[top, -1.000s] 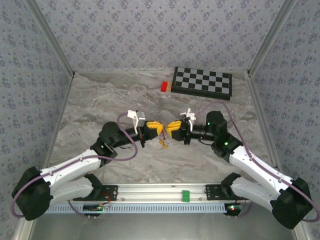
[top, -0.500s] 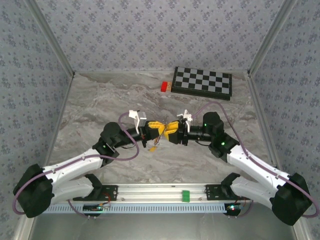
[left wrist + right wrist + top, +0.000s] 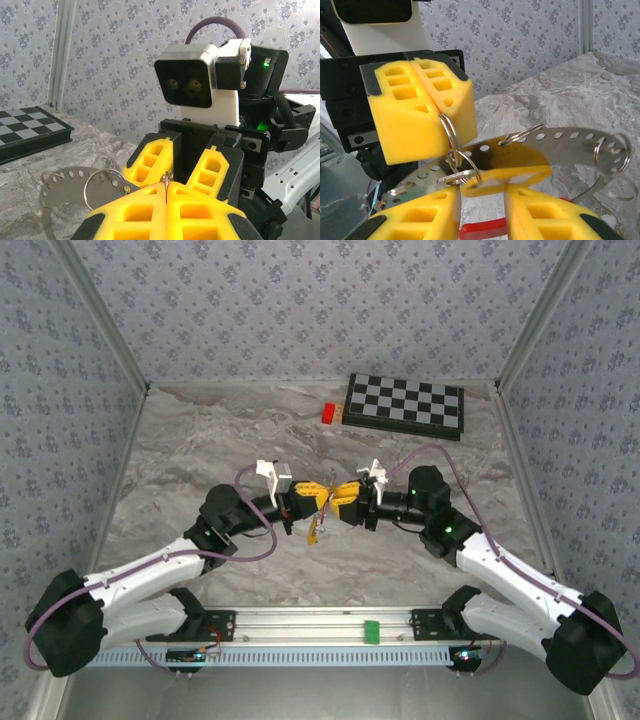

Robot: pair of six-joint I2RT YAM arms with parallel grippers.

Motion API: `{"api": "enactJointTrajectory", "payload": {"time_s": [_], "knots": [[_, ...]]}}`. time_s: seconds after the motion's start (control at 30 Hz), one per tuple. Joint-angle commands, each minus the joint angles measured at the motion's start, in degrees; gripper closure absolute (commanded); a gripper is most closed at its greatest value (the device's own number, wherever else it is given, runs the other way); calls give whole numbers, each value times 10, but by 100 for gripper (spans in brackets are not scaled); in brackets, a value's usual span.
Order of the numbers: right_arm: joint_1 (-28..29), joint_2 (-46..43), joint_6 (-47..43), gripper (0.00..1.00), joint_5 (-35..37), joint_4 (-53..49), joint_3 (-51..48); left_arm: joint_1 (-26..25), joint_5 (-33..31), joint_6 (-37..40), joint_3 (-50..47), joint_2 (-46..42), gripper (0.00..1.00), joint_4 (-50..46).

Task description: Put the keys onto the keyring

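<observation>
Over the bench's middle, the left gripper (image 3: pixel 442 117) is clamping the thin grey metal keyring (image 3: pixel 451 137) while the right gripper (image 3: pixel 482 194), jaws narrowly parted, is almost still beside a yellow-headed key (image 3: pixel 510 176), so threading seems under way.

Table (image 3: pixel 180 440) open on both sides; chessboard (image 3: pixel 405 406) and red block (image 3: pixel 328 413) occupy the far edge.

My table (image 3: pixel 190 450) is a grey, marbled slab. At its far right a checkerboard (image 3: pixel 405 406) lies flat, its long side running along the far edge. A small red block (image 3: pixel 328 413) sits just beside the board's near left corner; I cannot tell whether they touch. Along the near edge runs a metal rail (image 3: pixel 300 624) carrying a small green piece (image 3: pixel 372 631).
</observation>
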Motion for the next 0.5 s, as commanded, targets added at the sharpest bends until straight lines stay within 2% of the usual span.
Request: {"api": "enactJointTrajectory", "payload": {"time_s": [0.0,0.2,0.33,0.47], "knots": [[3,-14,-18,75,10,-14,-3,-4,-8,9,8,-17,100,20],[-5,-54,-30,78,20,-66,-5,-4,-13,11,6,-26,100,14],[-26,-83,10,79,0,-5,-23,-4,-11,8,4,-22,100,20],[-32,-70,33,77,-28,17,-7,-5,-9,6,4,-18,100,25]]}}
